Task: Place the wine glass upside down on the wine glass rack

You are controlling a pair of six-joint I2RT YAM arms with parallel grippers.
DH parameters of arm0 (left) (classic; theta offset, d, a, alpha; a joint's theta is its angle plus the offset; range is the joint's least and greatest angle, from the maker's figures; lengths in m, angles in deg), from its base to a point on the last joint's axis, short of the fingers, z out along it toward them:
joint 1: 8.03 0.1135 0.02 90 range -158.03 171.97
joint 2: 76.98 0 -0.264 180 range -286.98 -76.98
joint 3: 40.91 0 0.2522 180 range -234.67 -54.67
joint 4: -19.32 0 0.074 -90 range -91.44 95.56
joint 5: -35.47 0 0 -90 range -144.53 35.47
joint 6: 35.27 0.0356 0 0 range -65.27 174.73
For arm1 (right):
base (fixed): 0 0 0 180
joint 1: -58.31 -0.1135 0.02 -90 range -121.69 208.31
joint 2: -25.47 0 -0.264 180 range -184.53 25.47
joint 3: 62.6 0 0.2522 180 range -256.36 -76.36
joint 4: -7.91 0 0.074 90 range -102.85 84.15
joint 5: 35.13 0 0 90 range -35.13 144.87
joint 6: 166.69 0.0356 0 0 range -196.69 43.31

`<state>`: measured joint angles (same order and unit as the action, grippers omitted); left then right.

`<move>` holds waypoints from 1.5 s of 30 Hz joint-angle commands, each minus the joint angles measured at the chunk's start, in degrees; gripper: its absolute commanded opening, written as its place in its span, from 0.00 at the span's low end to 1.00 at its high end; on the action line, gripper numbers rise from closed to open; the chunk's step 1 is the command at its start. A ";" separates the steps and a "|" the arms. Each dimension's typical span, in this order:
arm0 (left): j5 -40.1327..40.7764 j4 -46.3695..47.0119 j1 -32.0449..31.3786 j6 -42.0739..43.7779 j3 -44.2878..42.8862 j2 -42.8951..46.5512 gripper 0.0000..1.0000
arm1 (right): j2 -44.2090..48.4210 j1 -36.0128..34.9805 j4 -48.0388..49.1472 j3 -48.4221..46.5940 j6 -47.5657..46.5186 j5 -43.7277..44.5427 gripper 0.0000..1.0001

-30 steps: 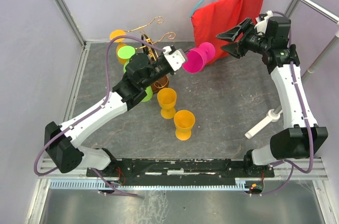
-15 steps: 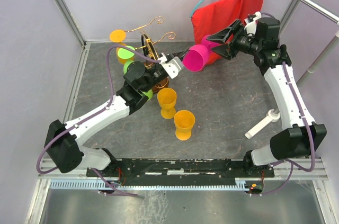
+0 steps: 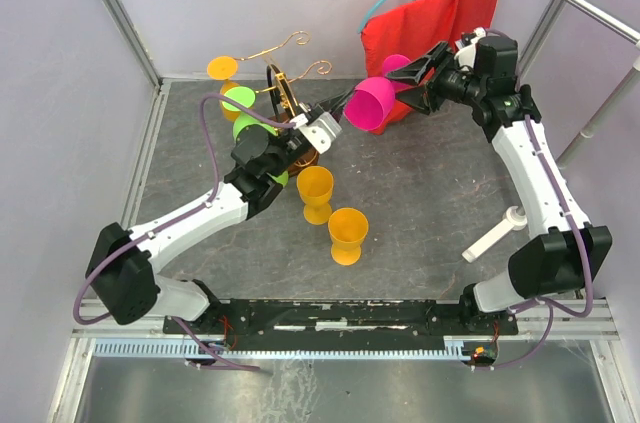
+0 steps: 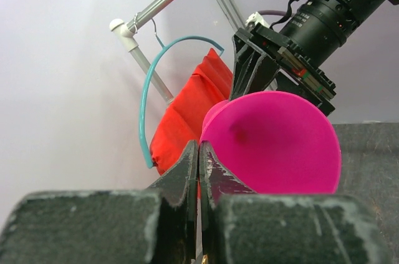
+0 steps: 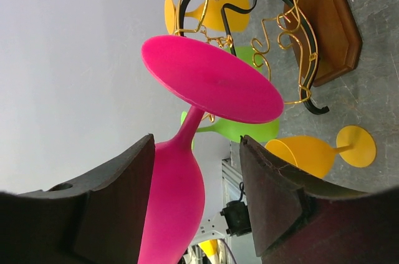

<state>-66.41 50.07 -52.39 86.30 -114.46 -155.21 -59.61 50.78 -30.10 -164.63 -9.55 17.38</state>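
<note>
A pink wine glass (image 3: 370,105) hangs in the air right of the wine glass rack (image 3: 285,83), bowl towards the left arm, foot (image 5: 212,80) towards the red cloth. My left gripper (image 3: 338,121) is shut on the rim of its bowl (image 4: 274,142); its fingers (image 4: 190,170) are pressed together. My right gripper (image 3: 410,83) is open, one finger (image 5: 118,195) on each side of the stem and bowl (image 5: 174,195). In the right wrist view the bowl lies close to the left finger; contact cannot be told. The rack's gold scrolls (image 5: 293,39) rise from a brown base (image 5: 327,24).
On the rack hang an orange glass (image 3: 222,68) and two green ones (image 3: 238,98). Two orange glasses (image 3: 315,193) (image 3: 347,233) stand on the table in front of it. A red cloth (image 3: 440,28) hangs at the back, and a white handle (image 3: 495,233) lies at the right.
My right gripper has moved left to the pink glass and now straddles it, its jaws a little narrower. The left arm has held the glass almost still.
</note>
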 commanded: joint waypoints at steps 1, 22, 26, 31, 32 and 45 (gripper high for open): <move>0.66 8.15 -0.17 1.08 0.36 -0.61 0.03 | -0.94 -1.25 2.72 -2.10 1.00 0.18 0.64; 1.70 14.26 -1.04 -2.58 2.36 -3.84 0.03 | -3.38 -3.38 5.37 -4.06 4.14 1.67 0.47; 1.52 14.26 -1.32 -2.83 2.65 -4.30 0.03 | -3.77 -3.42 5.53 -4.75 4.03 1.71 0.37; 1.71 13.97 -1.40 -2.83 3.24 -4.31 0.03 | -4.02 -3.41 5.62 -5.49 3.14 1.63 0.21; 1.76 13.66 -1.43 -2.83 3.58 -4.14 0.03 | -4.03 -3.37 5.51 -5.77 2.64 1.64 0.19; 4.40 7.57 -1.38 -1.87 9.64 0.85 0.46 | -5.73 -2.99 1.23 -13.05 -7.49 6.08 0.01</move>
<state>-63.88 58.37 -53.52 85.38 -106.09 -157.33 -65.42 47.92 -29.55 -173.20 -12.61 22.91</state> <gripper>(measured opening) 0.399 0.186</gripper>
